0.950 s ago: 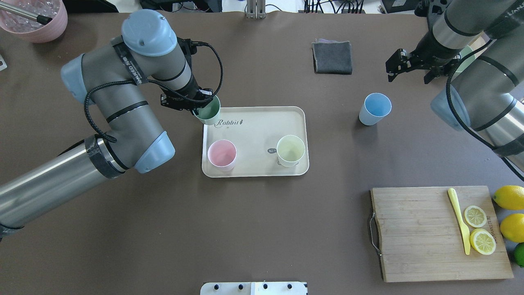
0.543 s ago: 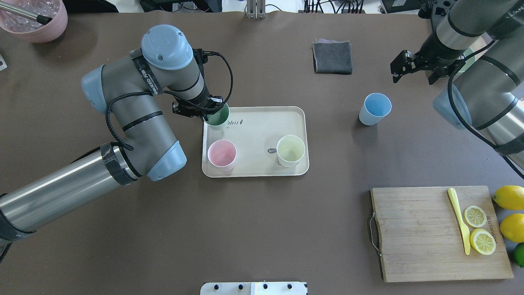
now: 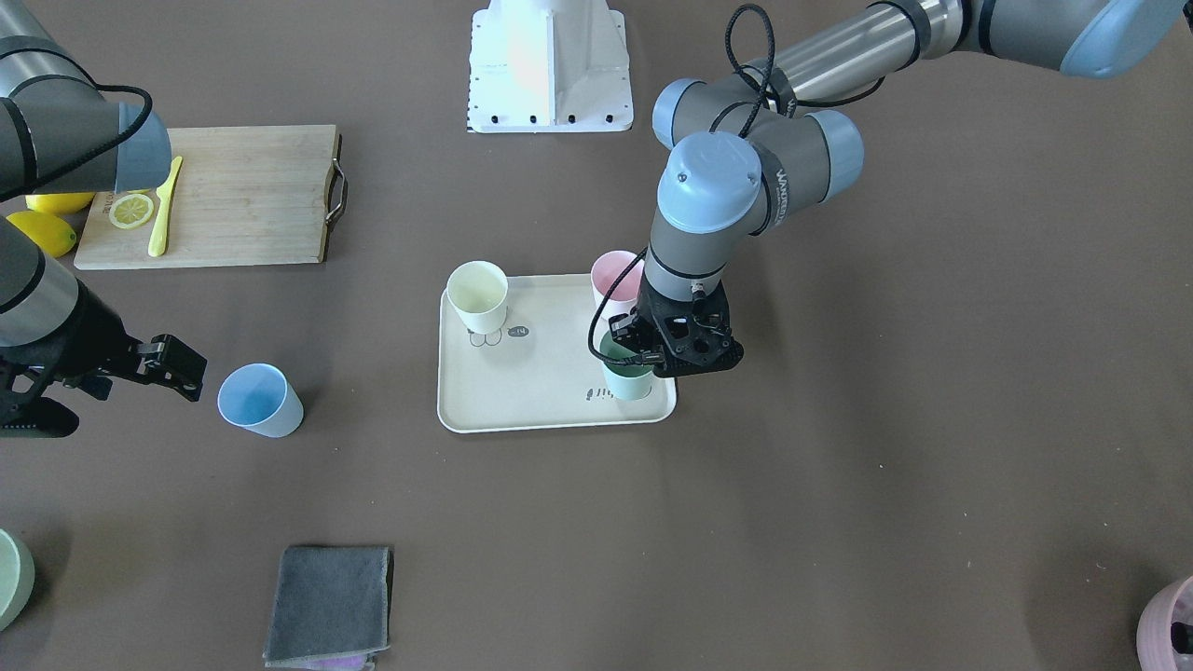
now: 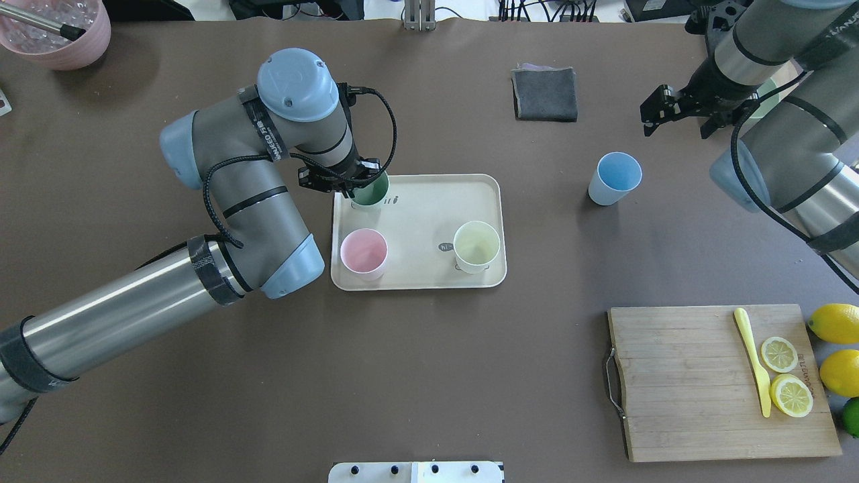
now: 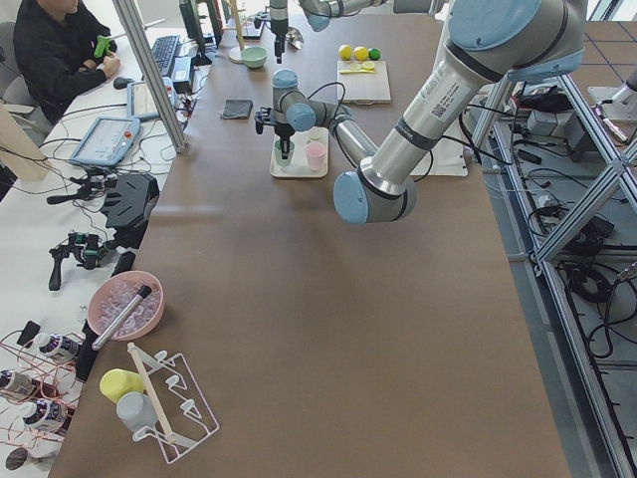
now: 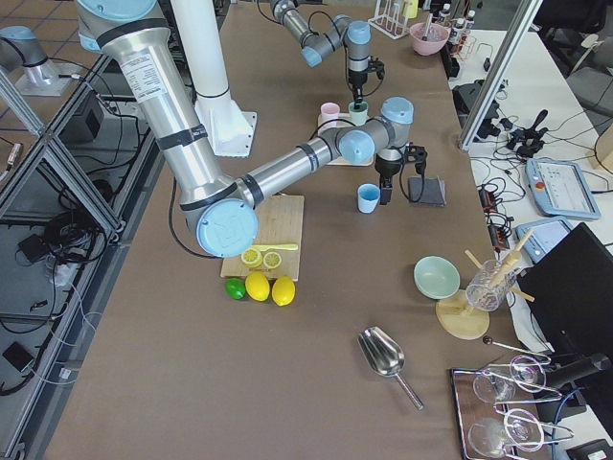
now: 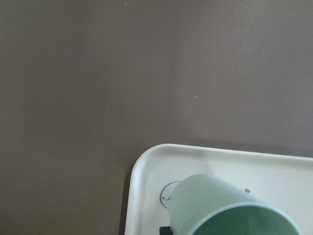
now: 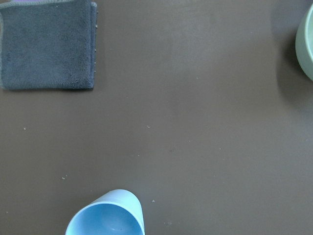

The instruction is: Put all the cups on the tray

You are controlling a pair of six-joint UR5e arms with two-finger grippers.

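Note:
The cream tray (image 4: 429,201) lies mid-table. The pink cup (image 4: 364,253) and the pale yellow cup (image 4: 476,246) stand upright on its near side. My left gripper (image 4: 356,188) is shut on the mint green cup (image 4: 370,191) and holds it upright over the tray's far left corner. The left wrist view shows this cup (image 7: 230,208) over that corner. I cannot tell if it touches the tray. The light blue cup (image 4: 614,178) stands on the table to the right of the tray. My right gripper (image 4: 678,119) is open and empty, behind and to the right of it.
A folded grey cloth (image 4: 545,94) lies at the back. A wooden cutting board (image 4: 691,382) with lemon slices and a yellow knife sits front right, with whole lemons (image 4: 835,323) beside it. A mauve pot (image 4: 57,33) stands back left. A pale green bowl (image 8: 305,44) is near my right arm.
My left arm has carried the green cup rightward from the tray's left rim to over its far left corner. My right gripper has drifted slightly right and stays open.

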